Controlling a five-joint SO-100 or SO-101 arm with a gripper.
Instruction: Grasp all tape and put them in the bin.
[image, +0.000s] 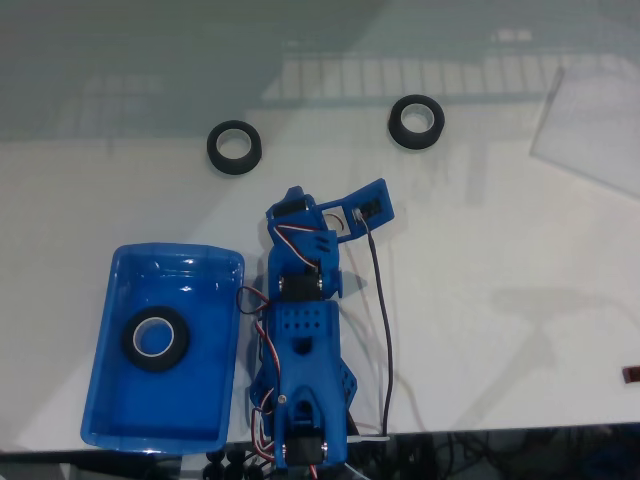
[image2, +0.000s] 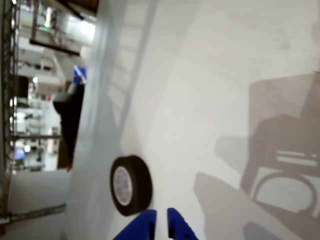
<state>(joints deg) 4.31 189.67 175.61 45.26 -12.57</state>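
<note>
The blue arm (image: 303, 340) reaches up the fixed view from the bottom edge, folded low. In the wrist view, the hand (image2: 161, 220) enters from below, its two blue fingertips (image2: 142, 225) nearly together, holding nothing.

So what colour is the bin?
Glossy blue. The bin shows best in the fixed view, with one black tape roll inside.

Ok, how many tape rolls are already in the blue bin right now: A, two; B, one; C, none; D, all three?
B: in the fixed view one tape roll lies flat inside the bin, while the other two rolls sit on the table beyond the arm.
</note>
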